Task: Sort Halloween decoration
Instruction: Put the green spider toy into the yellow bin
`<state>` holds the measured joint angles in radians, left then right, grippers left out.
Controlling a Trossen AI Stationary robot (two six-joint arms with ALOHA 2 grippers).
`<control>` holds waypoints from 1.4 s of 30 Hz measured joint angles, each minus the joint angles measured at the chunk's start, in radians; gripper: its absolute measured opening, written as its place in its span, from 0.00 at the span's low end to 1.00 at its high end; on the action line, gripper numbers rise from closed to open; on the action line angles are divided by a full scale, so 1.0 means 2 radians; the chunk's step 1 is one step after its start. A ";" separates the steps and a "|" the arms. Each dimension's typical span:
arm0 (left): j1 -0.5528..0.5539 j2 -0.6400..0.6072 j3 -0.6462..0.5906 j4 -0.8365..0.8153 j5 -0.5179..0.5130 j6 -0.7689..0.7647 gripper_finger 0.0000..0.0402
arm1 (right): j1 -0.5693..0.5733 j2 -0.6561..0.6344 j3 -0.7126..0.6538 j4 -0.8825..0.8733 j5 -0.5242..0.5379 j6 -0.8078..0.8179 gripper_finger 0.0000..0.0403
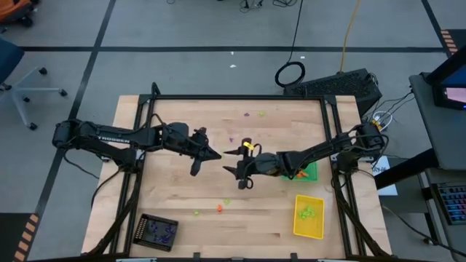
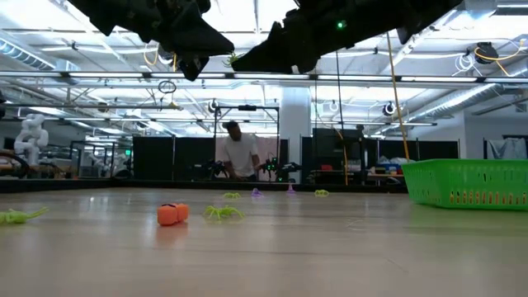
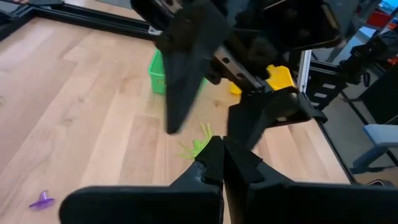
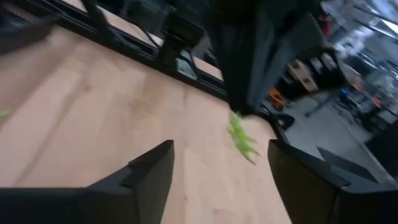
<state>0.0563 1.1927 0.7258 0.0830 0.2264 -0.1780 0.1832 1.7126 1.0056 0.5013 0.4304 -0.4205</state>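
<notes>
- Pale wood makes up the table [image 1: 175,196], and in the high view we see a black frame [image 1: 240,97] running along its upper, left and right edges.
- We find the widest bare stretch of wood in the lower left and lower middle of the high view, below both arms.
- The left gripper [image 1: 215,155] sits near the centre of the high view, its jaws pressed together and pinching a lime green spider [image 3: 198,145], which hangs at the fingertips in the left wrist view and shows as well in the right wrist view [image 4: 242,138].
- The right gripper [image 1: 231,160] faces it from the right, just beside it, jaws spread wide, one finger above and one below the left gripper's tip; we see nothing held in them.
- In the low view both grippers hang at the top of the frame, well above the wood.
- Loose trinkets lie on the table: an orange piece [image 1: 219,208] and a small green piece [image 1: 195,212] in the lower middle of the high view, purple and green bits [image 1: 247,114] near the upper edge.
- A green tray [image 1: 312,171] lies under the right arm at the right edge, a yellow tray [image 1: 308,216] holding green pieces at lower right, and a black tray [image 1: 158,231] holding purple pieces at lower left.
- A person [image 2: 240,151] stands in the room beyond the table, at the centre of the low view.
</notes>
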 joint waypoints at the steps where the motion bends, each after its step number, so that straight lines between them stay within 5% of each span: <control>1: 0.000 0.000 0.000 0.000 0.000 0.000 0.00 | -0.002 0.000 0.000 0.002 -0.011 -0.002 0.60; 11: 0.000 0.008 0.000 0.001 0.000 0.001 0.00 | -0.026 0.000 0.000 0.015 -0.074 0.008 0.43; 42: 0.000 0.025 0.000 0.023 0.002 0.013 0.00 | -0.026 0.001 0.000 -0.010 -0.086 0.018 0.01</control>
<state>0.0563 1.2436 0.7250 0.1284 0.2314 -0.1514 0.1303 1.7138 1.0050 0.4808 0.2592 -0.3852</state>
